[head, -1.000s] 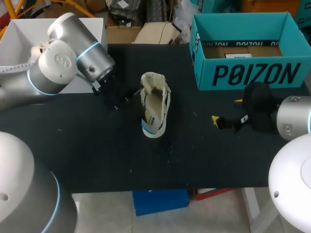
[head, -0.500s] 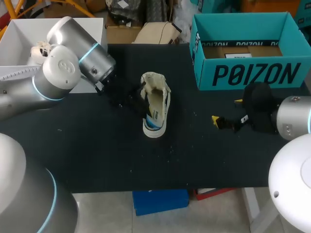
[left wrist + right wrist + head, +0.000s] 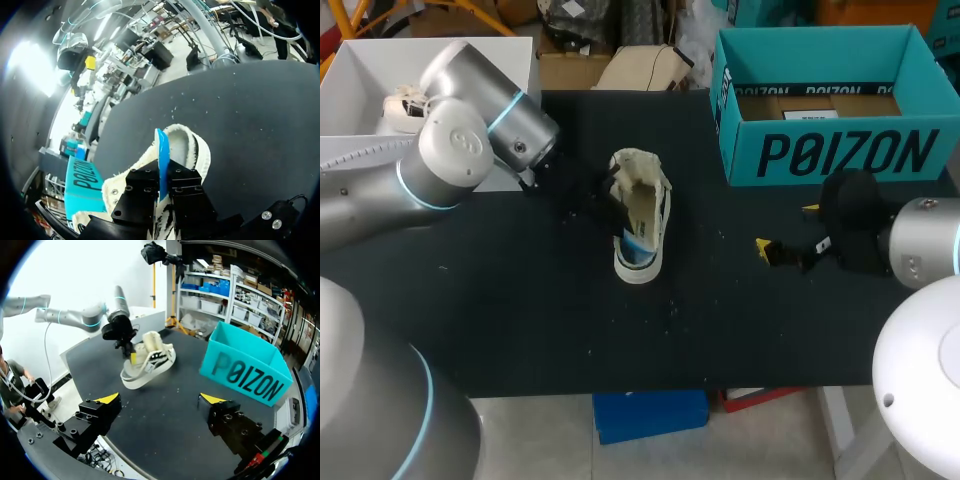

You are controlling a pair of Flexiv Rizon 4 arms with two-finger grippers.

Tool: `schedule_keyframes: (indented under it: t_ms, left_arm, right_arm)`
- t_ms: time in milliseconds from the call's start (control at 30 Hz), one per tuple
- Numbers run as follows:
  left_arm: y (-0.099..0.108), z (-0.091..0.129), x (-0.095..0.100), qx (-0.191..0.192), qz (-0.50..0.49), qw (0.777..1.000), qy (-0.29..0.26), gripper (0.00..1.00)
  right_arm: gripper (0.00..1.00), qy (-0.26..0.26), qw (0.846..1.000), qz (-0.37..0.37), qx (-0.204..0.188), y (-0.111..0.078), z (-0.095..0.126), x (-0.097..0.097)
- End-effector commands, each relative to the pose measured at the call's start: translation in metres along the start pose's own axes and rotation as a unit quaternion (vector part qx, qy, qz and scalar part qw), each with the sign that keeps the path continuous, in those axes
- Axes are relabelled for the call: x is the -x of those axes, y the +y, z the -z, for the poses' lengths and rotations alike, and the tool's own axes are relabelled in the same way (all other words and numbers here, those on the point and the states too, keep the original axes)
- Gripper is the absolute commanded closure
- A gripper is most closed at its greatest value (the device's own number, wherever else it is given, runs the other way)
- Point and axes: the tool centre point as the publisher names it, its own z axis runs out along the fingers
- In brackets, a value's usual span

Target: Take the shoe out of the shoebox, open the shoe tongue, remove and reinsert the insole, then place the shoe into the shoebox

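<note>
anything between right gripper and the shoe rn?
Nothing. Only bare black table lies between the right gripper, which is open, and the shoe. The head view shows the stretch plainly, and the right wrist view agrees.

Left hand (image 3: 164, 197): fingertips sunk in the shoe (image 3: 186, 150), unseen.
Insole (image 3: 161, 155): a blue section shows plainly; the rest lies partly concealed inside.
Shoebox (image 3: 830, 150): floor partly behind its front wall.
Right arm (image 3: 922, 255): cut off at the picture's edge.

Shoe (image 3: 642, 222) lies before and left of the shoebox (image 3: 832, 152). Left gripper (image 3: 610, 205) at the shoe's left, on its insole (image 3: 161, 152); right gripper (image 3: 786, 228) before the shoebox
</note>
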Motion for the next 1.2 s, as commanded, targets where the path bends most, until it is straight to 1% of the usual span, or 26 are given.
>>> schedule_keyframes:
  t_ms: [33, 133, 200, 233, 267, 300, 333, 367, 400, 533, 600, 700, 767, 800, 833, 867, 900, 933, 967, 1000, 1067, 1200]
  left_arm:
    - [0.004, -0.003, 0.007, 0.011, 0.013, 1.000, 0.012, 1.00]
    - [0.004, -0.003, 0.008, 0.022, 0.024, 0.999, 0.015, 1.00]
    - [0.004, -0.002, 0.009, 0.022, 0.026, 0.999, 0.014, 1.00]
    - [0.002, -0.001, 0.010, 0.022, 0.027, 0.999, 0.015, 0.91]
    - [-0.001, 0.001, 0.012, 0.022, 0.028, 0.999, 0.016, 0.50]
    - [-0.003, 0.002, 0.013, 0.019, 0.028, 0.999, 0.015, 0.23]
    - [-0.008, 0.005, 0.013, 0.014, 0.028, 0.999, 0.015, 0.13]
    - [-0.011, 0.008, 0.014, 0.011, 0.028, 0.999, 0.014, 0.06]
    - [-0.019, 0.013, 0.014, 0.008, 0.027, 0.999, 0.014, 0.00]
    - [-0.041, 0.031, 0.013, 0.005, 0.026, 1.000, 0.017, 0.00]
    - [-0.048, 0.036, 0.012, 0.007, 0.027, 0.999, 0.019, 0.00]
    - [-0.049, 0.038, 0.012, 0.015, 0.028, 0.999, 0.023, 0.00]
    - [-0.047, 0.035, 0.013, 0.024, 0.022, 0.999, 0.040, 0.00]
    - [-0.046, 0.033, 0.014, 0.032, 0.021, 0.998, 0.049, 0.19]
    - [-0.045, 0.031, 0.014, 0.044, 0.021, 0.997, 0.062, 0.51]
    - [-0.044, 0.030, 0.014, 0.049, 0.020, 0.996, 0.070, 0.59]
    - [-0.043, 0.027, 0.013, 0.057, 0.019, 0.995, 0.081, 0.80]
    - [-0.042, 0.027, 0.013, 0.060, 0.019, 0.994, 0.085, 0.85]
    - [-0.040, 0.025, 0.011, 0.068, 0.018, 0.993, 0.095, 0.98]
    - [-0.039, 0.023, 0.010, 0.072, 0.020, 0.992, 0.101, 1.00]
    - [-0.037, 0.020, 0.008, 0.081, 0.020, 0.990, 0.116, 1.00]
    - [-0.035, 0.016, 0.004, 0.088, 0.023, 0.987, 0.133, 1.00]
  right_arm:
    - [0.00, 0.000, 1.000, 0.000, -0.001, 0.000, 0.000, 0.000]
    - [0.00, 0.000, 1.000, 0.000, -0.001, 0.000, 0.000, 0.000]
    - [0.00, 0.000, 1.000, 0.000, -0.001, 0.000, 0.000, 0.000]
    - [0.00, 0.000, 1.000, 0.000, -0.001, 0.000, 0.000, 0.000]
    - [0.00, 0.000, 1.000, 0.000, -0.001, 0.000, 0.000, 0.000]
    - [0.00, 0.000, 1.000, 0.000, -0.001, 0.000, 0.000, 0.000]
    - [0.00, 0.000, 1.000, 0.000, -0.001, 0.000, 0.000, 0.000]
    - [0.00, 0.000, 1.000, 0.000, -0.001, 0.000, 0.000, 0.000]
    - [0.00, 0.000, 1.000, 0.000, -0.001, 0.000, 0.000, 0.000]
    - [0.00, 0.000, 1.000, 0.000, -0.001, 0.000, 0.000, 0.000]
    - [0.00, 0.000, 1.000, 0.000, -0.001, 0.000, 0.000, 0.000]
    - [0.00, 0.000, 1.000, 0.000, -0.001, 0.000, 0.000, 0.000]
    - [0.00, 0.000, 1.000, 0.000, -0.001, 0.000, 0.000, 0.000]
    - [0.00, 0.000, 1.000, 0.000, -0.001, 0.000, 0.000, 0.000]
    - [0.00, 0.000, 1.000, 0.000, -0.001, 0.000, 0.000, 0.000]
    - [0.00, 0.000, 1.000, 0.000, -0.001, 0.000, 0.000, 0.000]
    - [0.00, 0.000, 1.000, 0.000, -0.001, 0.000, 0.000, 0.000]
    - [0.00, 0.000, 1.000, 0.000, -0.001, 0.000, 0.000, 0.000]
    - [0.00, 0.000, 1.000, 0.000, -0.001, 0.000, 0.000, 0.000]
    - [0.00, 0.000, 1.000, 0.000, -0.001, 0.000, 0.000, 0.000]
    - [0.00, 0.000, 1.000, 0.000, -0.001, 0.000, 0.000, 0.000]
    - [0.00, 0.000, 1.000, 0.000, -0.001, 0.000, 0.000, 0.000]
